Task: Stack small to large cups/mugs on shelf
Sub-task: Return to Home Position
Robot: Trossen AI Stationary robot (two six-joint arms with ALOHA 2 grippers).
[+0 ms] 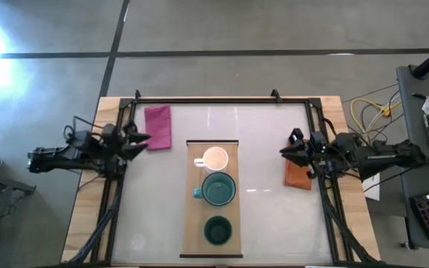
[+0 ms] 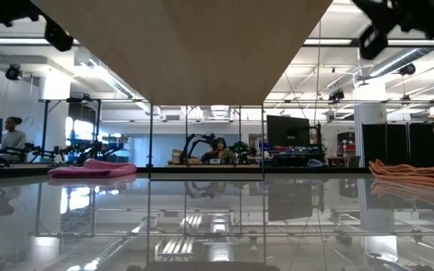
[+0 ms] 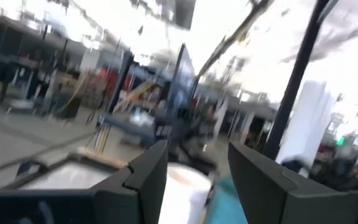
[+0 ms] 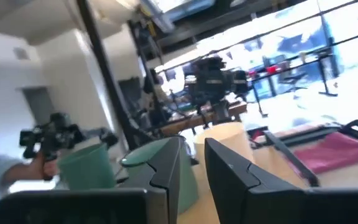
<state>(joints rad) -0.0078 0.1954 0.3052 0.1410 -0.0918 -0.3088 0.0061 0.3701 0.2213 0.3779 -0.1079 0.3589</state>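
Observation:
In the high view, the light-wood shelf (image 1: 230,217) lies mid-table with three cups standing upright on it in a row. The cream mug (image 1: 215,158) is at the far end, the teal mug (image 1: 218,189) is in the middle, and the dark green cup (image 1: 217,230) is nearest. My left gripper (image 1: 146,138) hovers open at the table's left side, pointing at the cream mug (image 3: 182,193). My right gripper (image 1: 283,151) hovers at the right side, open by a narrow gap, facing the cream mug (image 4: 229,134). The low view hides the cups and shows the shelf's underside (image 2: 187,45).
A magenta cloth (image 1: 159,126) lies at the far left, close to my left gripper. An orange cloth (image 1: 298,175) lies on the right, below my right gripper. A dark frame (image 1: 222,99) rims the table. White tabletop shows on both sides of the shelf.

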